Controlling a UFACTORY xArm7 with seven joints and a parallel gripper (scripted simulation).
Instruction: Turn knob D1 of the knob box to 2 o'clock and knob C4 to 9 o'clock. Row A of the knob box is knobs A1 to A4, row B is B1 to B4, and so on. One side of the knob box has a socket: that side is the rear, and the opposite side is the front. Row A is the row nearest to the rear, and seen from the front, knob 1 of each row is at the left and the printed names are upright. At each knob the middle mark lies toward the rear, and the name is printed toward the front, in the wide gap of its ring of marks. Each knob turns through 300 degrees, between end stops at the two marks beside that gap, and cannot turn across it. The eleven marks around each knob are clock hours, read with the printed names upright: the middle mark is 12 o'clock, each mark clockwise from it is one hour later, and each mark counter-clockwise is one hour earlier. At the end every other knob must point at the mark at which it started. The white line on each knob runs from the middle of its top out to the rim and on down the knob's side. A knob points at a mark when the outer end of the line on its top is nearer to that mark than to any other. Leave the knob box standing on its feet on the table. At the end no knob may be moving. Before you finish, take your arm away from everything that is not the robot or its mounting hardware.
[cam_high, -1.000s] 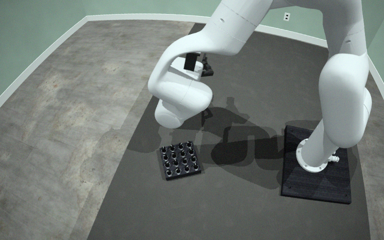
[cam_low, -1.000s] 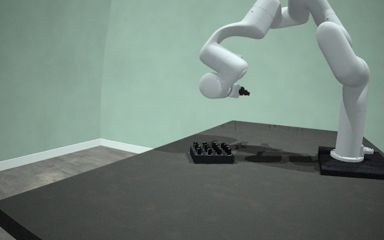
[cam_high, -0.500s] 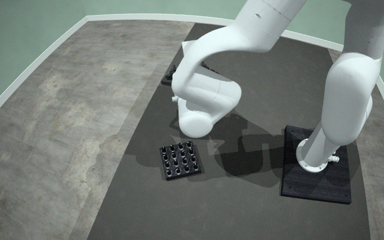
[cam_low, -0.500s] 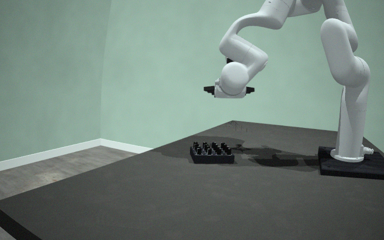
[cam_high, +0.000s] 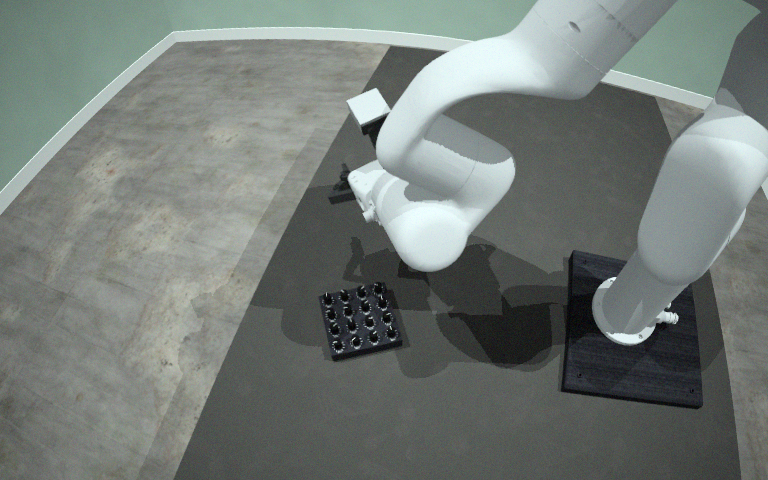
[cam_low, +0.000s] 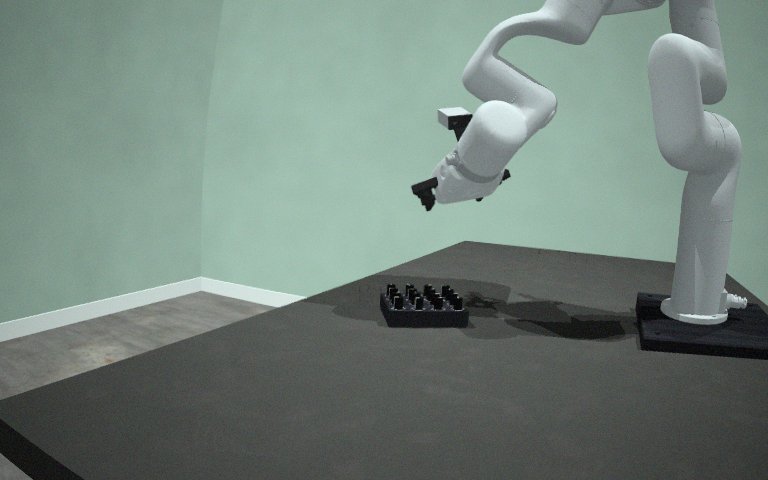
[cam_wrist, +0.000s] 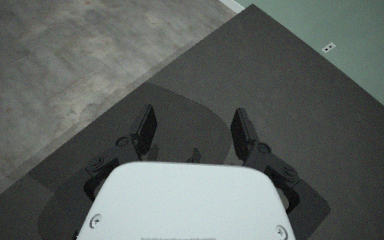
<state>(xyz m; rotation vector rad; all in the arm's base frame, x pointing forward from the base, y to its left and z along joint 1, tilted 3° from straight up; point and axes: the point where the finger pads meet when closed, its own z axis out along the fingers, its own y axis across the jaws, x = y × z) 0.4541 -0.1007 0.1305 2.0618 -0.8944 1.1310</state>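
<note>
Okay, so going left to right in the exterior view, the knob box (cam_high: 367, 350) (cam_low: 427, 320) is sitting on the table (cam_high: 481, 424) (cam_low: 339, 407), well below the claw (cam_high: 357, 182) (cam_low: 455, 204) (cam_wrist: 194, 120) and not touching it. The claw's hanging in the air, fingers spread wide, gripping nothing. A pale block (cam_high: 368, 107) (cam_low: 451, 116) is sticking up above it, and the dark base plate (cam_high: 628, 379) (cam_low: 656, 340) is lying way off to its right, holding up the white arm (cam_high: 433, 237) (cam_low: 498, 130).

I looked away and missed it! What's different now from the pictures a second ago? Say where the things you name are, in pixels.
The arm (cam_high: 430, 226) (cam_low: 492, 135) swung its gripper (cam_wrist: 193, 116) around: in the exterior view, it pointed right, away from the knob box, and now it tilts down with its fingers spread to both sides. Nothing was picked up or let go; the gripper is open. The knob box (cam_high: 362, 358) (cam_low: 427, 320) and the dark base plate (cam_high: 583, 362) (cam_low: 656, 341) stayed put.
</note>
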